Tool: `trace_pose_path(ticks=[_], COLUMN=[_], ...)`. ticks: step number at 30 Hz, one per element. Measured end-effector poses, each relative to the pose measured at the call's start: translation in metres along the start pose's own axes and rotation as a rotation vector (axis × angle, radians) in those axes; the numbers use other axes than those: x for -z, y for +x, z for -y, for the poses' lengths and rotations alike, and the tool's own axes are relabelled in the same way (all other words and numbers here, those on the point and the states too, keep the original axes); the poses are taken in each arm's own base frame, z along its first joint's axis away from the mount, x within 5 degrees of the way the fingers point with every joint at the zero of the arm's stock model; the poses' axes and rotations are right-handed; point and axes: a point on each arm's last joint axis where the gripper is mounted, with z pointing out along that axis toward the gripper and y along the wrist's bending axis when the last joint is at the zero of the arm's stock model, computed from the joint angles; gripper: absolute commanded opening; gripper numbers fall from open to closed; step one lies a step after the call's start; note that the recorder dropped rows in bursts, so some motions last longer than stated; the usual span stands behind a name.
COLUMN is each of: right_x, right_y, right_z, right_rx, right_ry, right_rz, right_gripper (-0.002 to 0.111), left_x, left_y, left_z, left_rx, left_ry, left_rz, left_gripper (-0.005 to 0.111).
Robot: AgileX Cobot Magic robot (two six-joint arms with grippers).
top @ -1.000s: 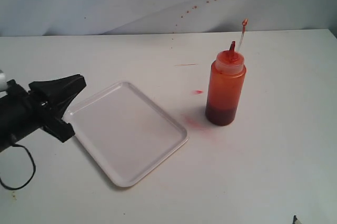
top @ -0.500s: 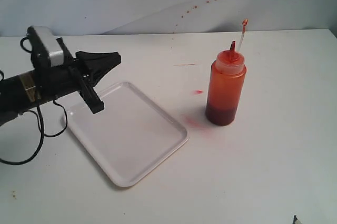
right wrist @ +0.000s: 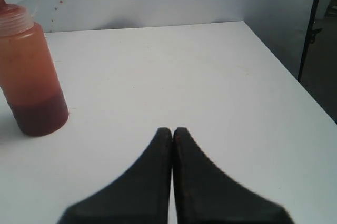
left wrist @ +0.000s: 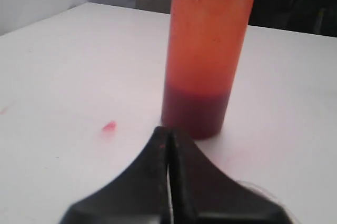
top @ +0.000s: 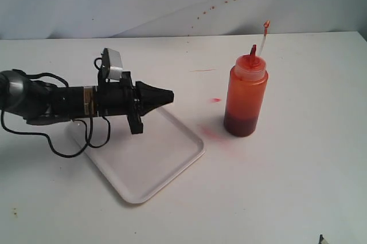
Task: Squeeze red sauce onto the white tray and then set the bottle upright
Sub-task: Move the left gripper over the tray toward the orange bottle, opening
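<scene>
The orange-red squeeze bottle [top: 246,97] stands upright on the table, right of the white tray [top: 160,164], its nozzle uncapped and the tether curving up. Dark red sauce [left wrist: 194,111] fills its bottom part. My left gripper [top: 170,96] is shut and empty, hovering over the tray's far right edge and pointing at the bottle, a hand's width short of it. The left wrist view has the bottle [left wrist: 206,50] straight ahead of the shut tips [left wrist: 169,132]. My right gripper [right wrist: 172,131] is shut with nothing in it, off to the bottle's [right wrist: 30,77] right; only a tip shows in the exterior view.
A small red sauce spot [top: 215,100] and a faint pink smear [top: 211,134] mark the table left of the bottle. Red splatter dots [top: 223,2] run up the back wall. The left arm's cable [top: 69,146] loops over the tray's left part.
My left arm has swung in from the left edge, across the tray towards the bottle, staying shut. The bottle and tray have not moved.
</scene>
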Motion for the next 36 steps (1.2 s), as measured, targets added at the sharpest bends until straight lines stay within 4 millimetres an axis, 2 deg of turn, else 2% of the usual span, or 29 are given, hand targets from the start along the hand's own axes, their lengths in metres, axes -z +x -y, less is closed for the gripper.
trace_pose_path(ticks=[4, 7, 9, 10, 13, 14, 26, 28, 32, 36], right_x=[0.0, 0.0, 0.0, 0.0, 0.0, 0.0, 0.0, 0.0, 0.0, 0.0], right_y=[0.0, 0.0, 0.0, 0.0, 0.0, 0.0, 0.0, 0.0, 0.0, 0.0], right_z=[0.0, 0.0, 0.0, 0.0, 0.0, 0.0, 0.0, 0.0, 0.0, 0.0], right_rx=[0.0, 0.0, 0.0, 0.0, 0.0, 0.0, 0.0, 0.0, 0.0, 0.0], right_ry=[0.0, 0.0, 0.0, 0.0, 0.0, 0.0, 0.0, 0.0, 0.0, 0.0], right_rz=[0.0, 0.0, 0.0, 0.0, 0.0, 0.0, 0.0, 0.0, 0.0, 0.0], right_gripper=[0.0, 0.0, 0.0, 0.0, 0.0, 0.0, 0.0, 0.0, 0.0, 0.0], left_x=[-0.012, -0.014, -0.014, -0.014, -0.014, -0.013, -0.014, -0.02, -0.048, -0.065], left_y=[0.008, 0.005, 0.003, 0.003, 0.002, 0.002, 0.001, 0.0, 0.005, 0.011], left_z=[0.005, 0.002, -0.001, -0.002, -0.003, -0.003, -0.004, 0.0, 0.021, 0.032], left_rx=[0.04, 0.051, 0.061, 0.066, 0.072, 0.073, 0.086, 0.069, -0.076, -0.091], left_ry=[-0.003, -0.029, -0.055, -0.065, -0.078, -0.08, -0.097, -0.082, -0.04, -0.055], left_rz=[0.011, 0.035, 0.055, 0.062, 0.071, 0.072, 0.086, 0.081, -0.002, -0.079], left_gripper=[0.001, 0.011, 0.029, 0.045, 0.101, 0.104, 0.103, 0.103, 0.103, 0.103])
